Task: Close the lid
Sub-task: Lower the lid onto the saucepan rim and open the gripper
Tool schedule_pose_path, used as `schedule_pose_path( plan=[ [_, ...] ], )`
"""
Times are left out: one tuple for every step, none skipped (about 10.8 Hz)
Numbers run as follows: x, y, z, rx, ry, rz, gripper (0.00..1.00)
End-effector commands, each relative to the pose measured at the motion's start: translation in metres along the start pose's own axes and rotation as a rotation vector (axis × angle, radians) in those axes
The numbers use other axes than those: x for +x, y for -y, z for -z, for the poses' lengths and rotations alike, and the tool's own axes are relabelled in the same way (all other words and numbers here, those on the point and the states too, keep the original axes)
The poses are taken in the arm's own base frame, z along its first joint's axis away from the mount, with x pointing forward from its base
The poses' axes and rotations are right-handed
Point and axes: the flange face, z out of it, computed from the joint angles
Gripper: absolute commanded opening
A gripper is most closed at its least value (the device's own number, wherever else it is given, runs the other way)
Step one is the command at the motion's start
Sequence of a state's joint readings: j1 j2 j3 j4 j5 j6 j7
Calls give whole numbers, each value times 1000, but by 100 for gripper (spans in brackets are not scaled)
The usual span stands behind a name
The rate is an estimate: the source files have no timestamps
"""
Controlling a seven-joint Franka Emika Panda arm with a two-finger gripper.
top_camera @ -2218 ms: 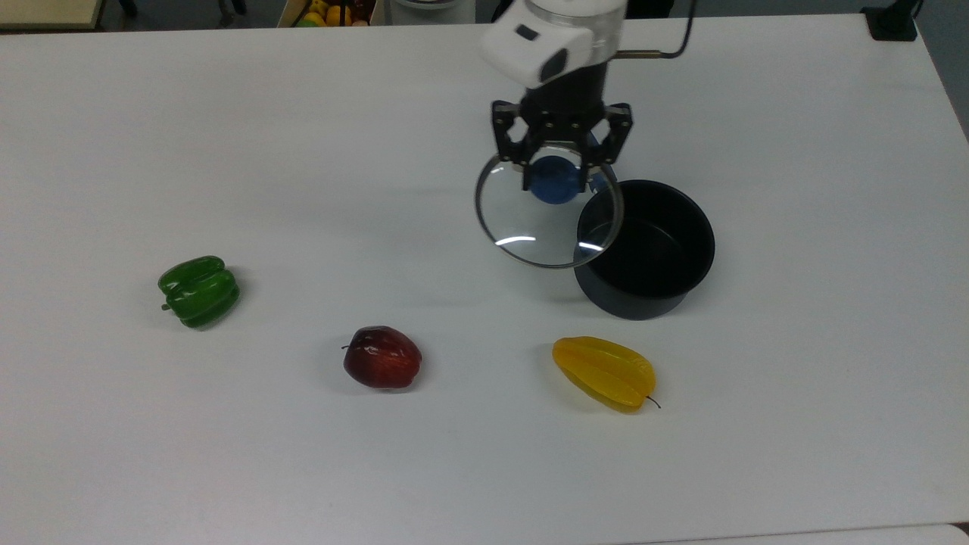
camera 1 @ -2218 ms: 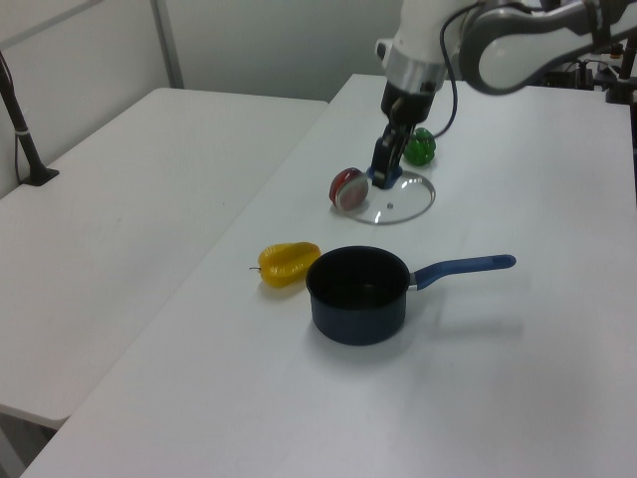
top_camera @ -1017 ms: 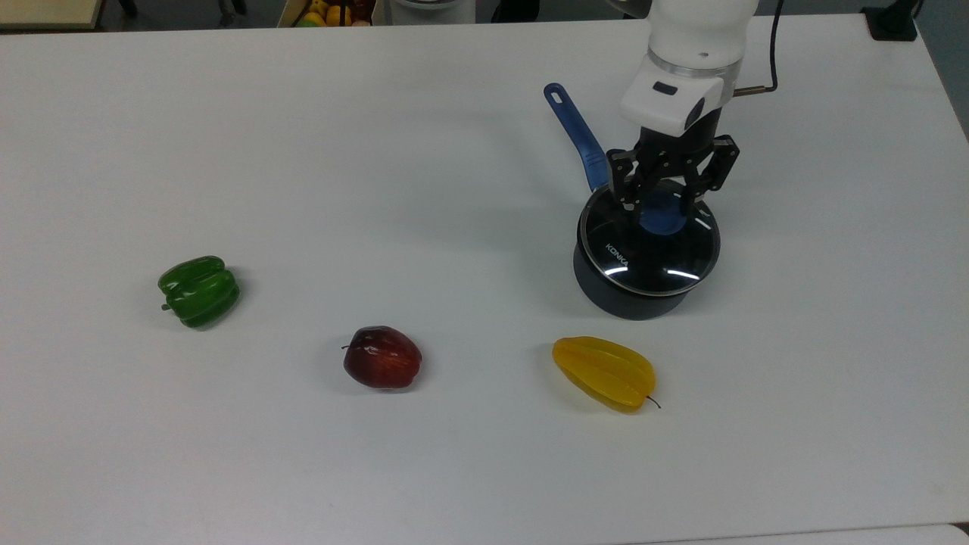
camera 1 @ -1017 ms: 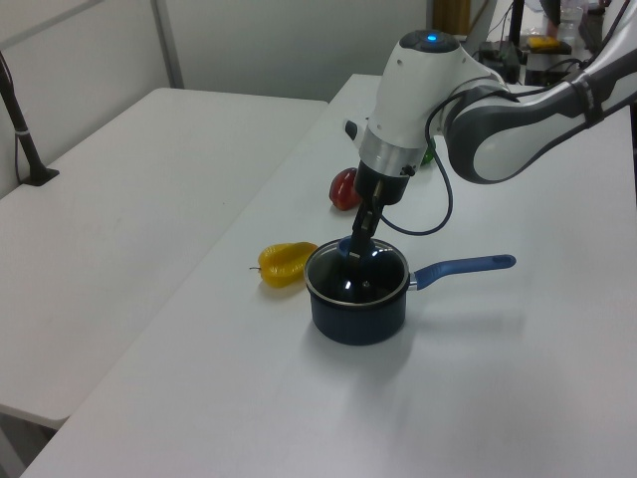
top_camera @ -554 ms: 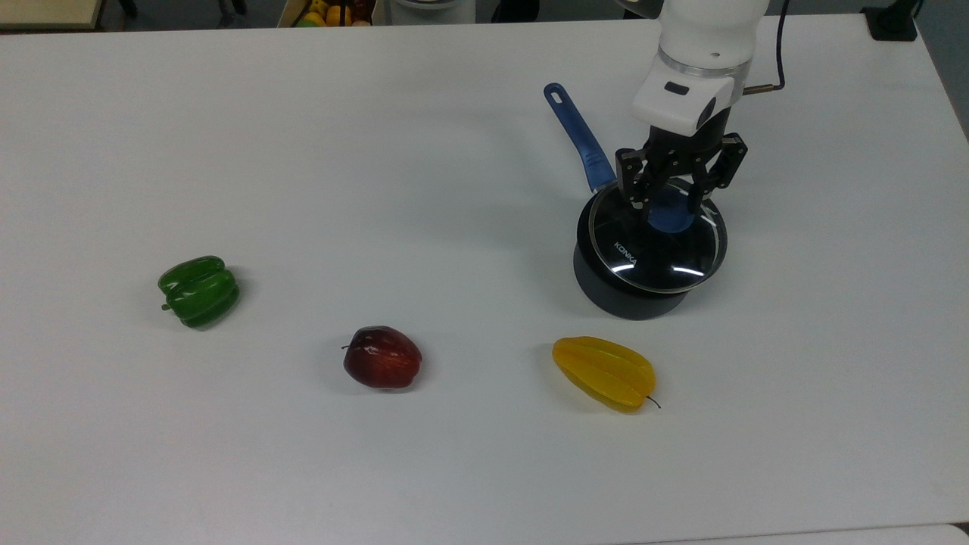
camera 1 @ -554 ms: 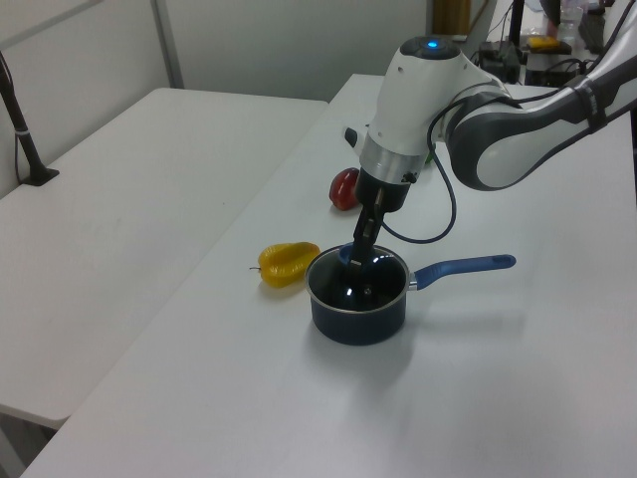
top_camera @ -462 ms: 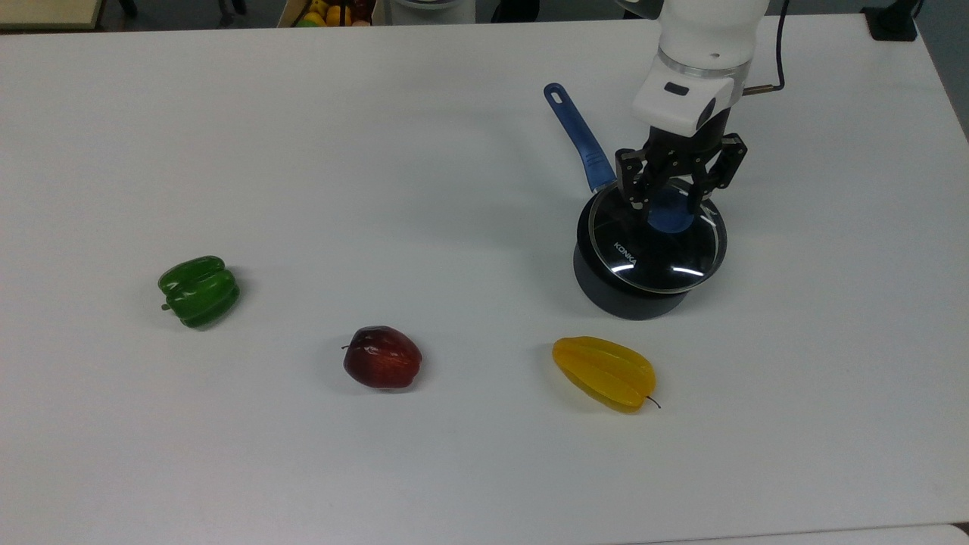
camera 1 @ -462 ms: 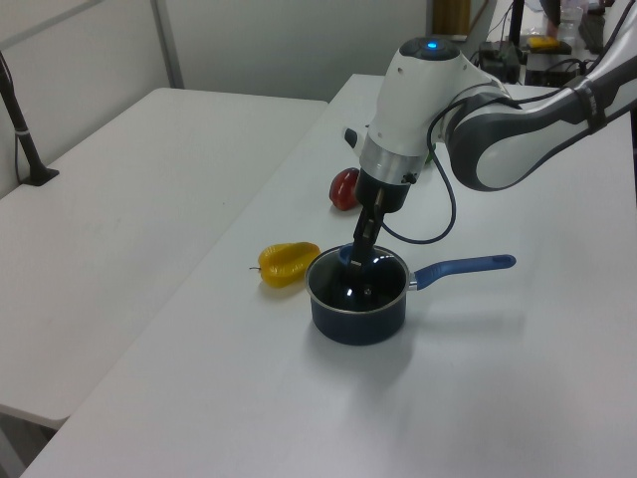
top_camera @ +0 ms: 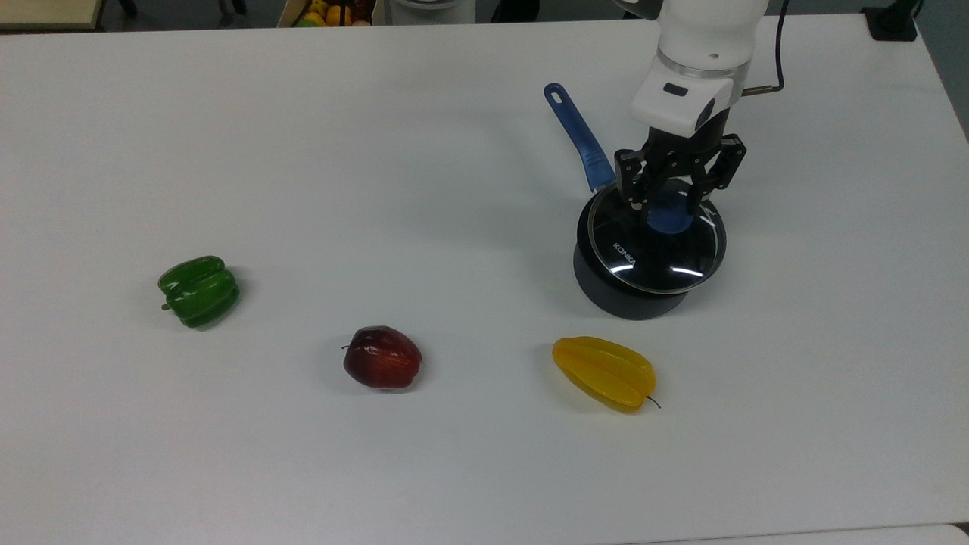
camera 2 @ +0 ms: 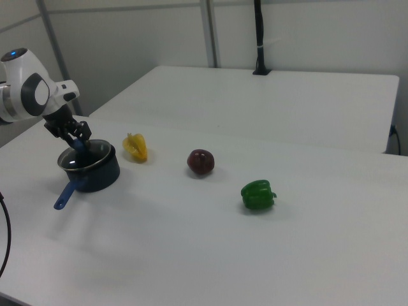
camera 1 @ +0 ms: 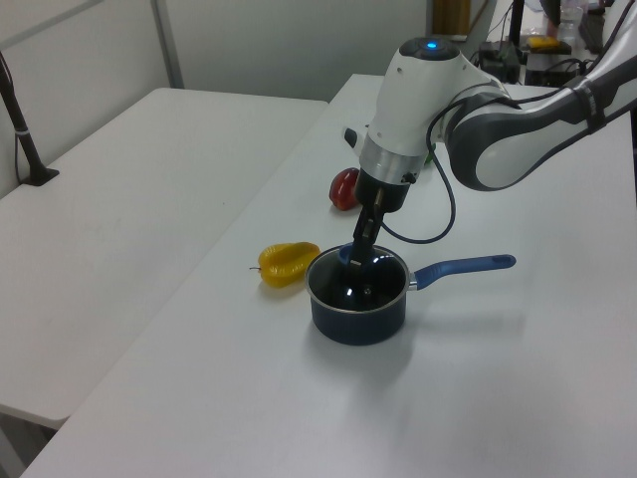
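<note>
Pincer (top_camera: 670, 203) first: it's sitting right over the blue knob (top_camera: 671, 215) of the lid (top_camera: 652, 244), fingers down either side of it. From the top view it looks like it's gripping the knob, and I'd call it clamped on the lid rather than let go.

The lid itself is on top of the dark saucepan (top_camera: 628, 297), glass covering the mouth, "KONKA" lettering readable toward the top view's left. It seems to sit a touch off toward the top view's upper right, so the rim may not be fully seated all the way round; can't tell for sure. In the left view the pincer (camera 1: 359, 251) comes down at a slant onto the pan (camera 1: 357, 309), and the right view shows the same thing at the pot (camera 2: 90, 168).

So you're at the set-down step, pretty much the end of the job. My read on what's next: settle the lid so its metal rim drops evenly onto the pan, spread the fingers, then lift straight up so you don't drag the knob sideways.

Around it on the bench (top_camera: 303, 151): the pan's blue handle (top_camera: 575, 135) points to the top view's upper left, a yellow starfruit (top_camera: 604, 372) is near the pan, a red apple (top_camera: 382, 357) and a green pepper (top_camera: 199, 291) are well apart from it. None of them are in your way.
</note>
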State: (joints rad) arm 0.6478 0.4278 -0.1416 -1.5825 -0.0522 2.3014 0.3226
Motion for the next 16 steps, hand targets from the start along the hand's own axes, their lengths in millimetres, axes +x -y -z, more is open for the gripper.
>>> schedule_pose_path(
  plan=[
    [4,-2,-8,-7,-14,-12,49],
    [6,-3,-7,-5,-21,-13,49],
    [8,-3,-5,3,-42,-16,49],
    [8,-3,-5,6,-46,-17,49],
    [7,-3,-6,4,-43,-18,49],
    [7,-3,-7,3,-41,-18,49],
    [6,-3,-8,2,-38,-16,49],
    [5,-3,-9,1,-32,-17,49],
    [2,-4,-12,-4,-21,-17,49],
    [-2,-4,-17,-7,-7,-16,49],
    [-3,-4,-18,-7,-4,-15,49],
    [-4,-6,-19,-11,4,-17,49],
    [-5,-5,-19,-11,7,-16,49],
    [-5,-5,-19,-12,9,-16,49],
    [-7,-7,-21,-19,25,-23,49],
    [-8,-6,-21,-20,32,-36,49]
  ],
)
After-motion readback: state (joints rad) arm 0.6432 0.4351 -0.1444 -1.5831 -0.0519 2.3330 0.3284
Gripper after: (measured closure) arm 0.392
